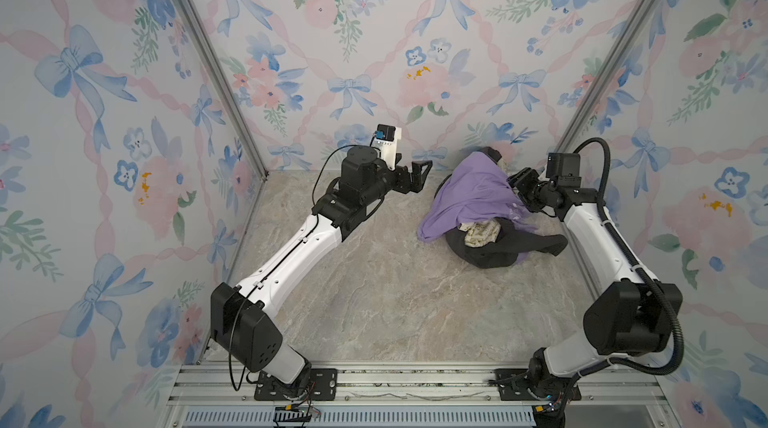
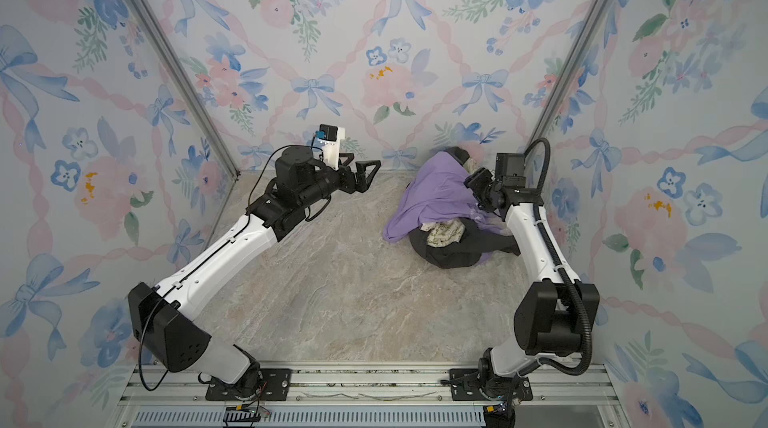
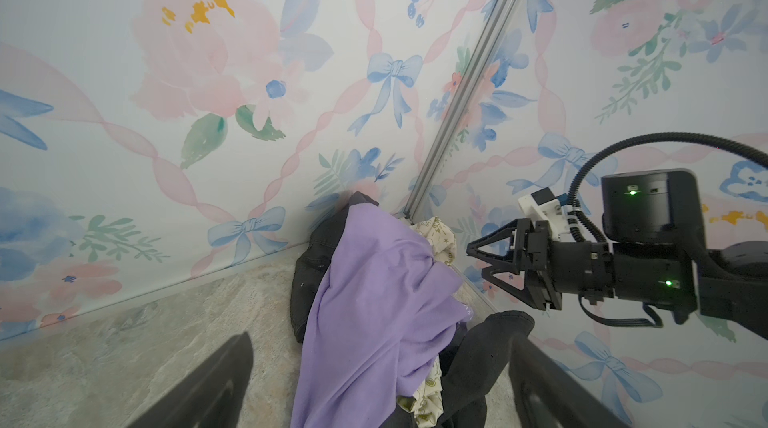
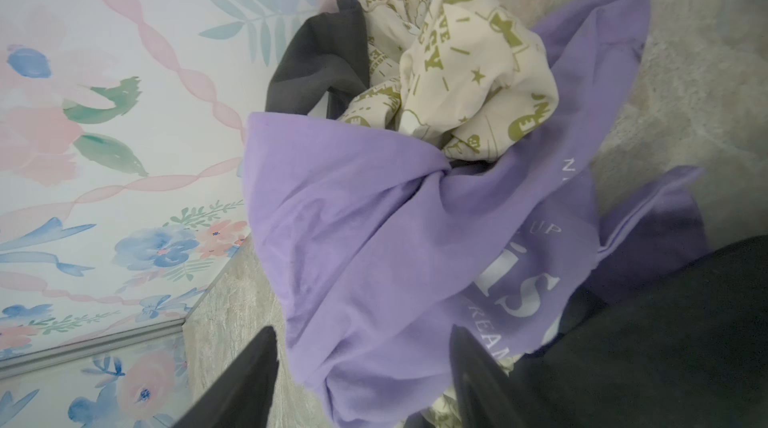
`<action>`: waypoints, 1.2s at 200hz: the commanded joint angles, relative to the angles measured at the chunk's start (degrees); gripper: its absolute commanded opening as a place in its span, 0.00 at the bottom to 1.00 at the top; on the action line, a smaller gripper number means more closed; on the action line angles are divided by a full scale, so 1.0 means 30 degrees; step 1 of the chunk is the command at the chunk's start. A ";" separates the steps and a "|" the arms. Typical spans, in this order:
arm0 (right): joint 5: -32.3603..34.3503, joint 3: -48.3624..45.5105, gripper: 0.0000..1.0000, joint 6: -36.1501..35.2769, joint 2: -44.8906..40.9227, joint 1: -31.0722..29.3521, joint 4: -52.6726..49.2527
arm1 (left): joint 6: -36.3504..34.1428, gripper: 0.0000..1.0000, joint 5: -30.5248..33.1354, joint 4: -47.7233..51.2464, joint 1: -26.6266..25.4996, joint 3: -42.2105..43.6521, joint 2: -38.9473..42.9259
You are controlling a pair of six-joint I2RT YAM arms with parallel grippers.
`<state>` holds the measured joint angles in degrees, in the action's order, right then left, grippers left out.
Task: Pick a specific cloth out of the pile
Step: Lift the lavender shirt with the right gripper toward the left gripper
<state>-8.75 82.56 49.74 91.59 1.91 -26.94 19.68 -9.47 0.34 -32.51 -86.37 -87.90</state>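
The lavender-purple cloth (image 1: 469,193) (image 2: 432,197) lies draped over the top and left side of the pile in the back right corner. Under it are a black-grey garment (image 1: 498,251) (image 2: 457,255) and a cream garment with olive print (image 1: 482,232) (image 4: 457,72). My right gripper (image 1: 513,182) (image 3: 473,261) is at the cloth's right edge, open. In the right wrist view a fold of the cloth (image 4: 374,238) lies between its spread fingers (image 4: 257,363). My left gripper (image 1: 415,174) (image 3: 380,338) hangs open, a short way left of the pile and pointing at the cloth (image 3: 365,301).
The pile presses against the back wall (image 1: 457,114) and lies close to the right wall, beside the metal corner post (image 1: 582,114). Marble floor (image 1: 374,280) stretches left and in front of the pile. An aluminium rail (image 1: 415,380) with both arm bases runs along the front.
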 commanded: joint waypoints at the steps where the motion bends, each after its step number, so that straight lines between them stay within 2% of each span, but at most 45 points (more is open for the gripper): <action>1: -0.0575 -0.0316 0.62 0.2352 0.0957 0.0269 0.1190 | -0.0524 0.97 -0.0313 -0.0150 -0.0112 -0.0177 0.0058; 27: -0.1168 0.0541 0.59 0.3044 0.2590 0.0267 0.1316 | -0.0521 0.98 -0.0135 -0.0167 -0.0120 0.0219 0.0389; 47: -0.1507 0.1047 0.50 0.3350 0.3453 0.0271 0.1032 | -0.0524 0.98 0.0045 -0.0166 -0.0120 0.0485 0.0598; 56: -0.1637 0.1119 0.43 0.3570 0.3713 0.0273 0.1009 | -0.0508 0.98 0.0125 -0.0160 -0.0120 0.0587 0.0669; 81: -0.1564 0.1145 0.16 0.3814 0.3814 0.0271 0.1149 | -0.0496 0.98 0.0279 -0.0153 -0.0136 0.0737 0.0727; 105: -0.0608 0.1271 0.01 0.3444 0.3063 0.0249 0.1504 | -0.0496 0.98 0.0289 -0.0170 -0.0152 0.0593 0.0552; 134: 0.0374 0.1689 0.00 0.2572 0.1853 0.0226 0.2329 | -0.0496 0.98 0.0172 -0.0171 -0.0149 0.0122 0.0124; 178: 0.0683 0.2544 0.00 0.1104 0.0257 -0.0083 0.4504 | -0.0686 0.98 -0.0134 -0.0164 -0.0208 -0.0738 -0.0627; 216: -0.0017 0.3629 0.00 -0.0311 -0.0353 -0.0649 0.7591 | -0.0833 0.98 -0.0528 -0.0201 -0.0354 -0.1378 -0.1168; 240: -0.0547 0.5379 0.00 -0.1791 -0.0242 -0.1246 0.8076 | -0.0873 0.98 -0.0672 -0.0197 -0.0442 -0.1584 -0.1341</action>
<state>-8.62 92.36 50.43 92.55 0.12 -10.83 18.20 -10.11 0.38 -33.41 -89.27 -91.13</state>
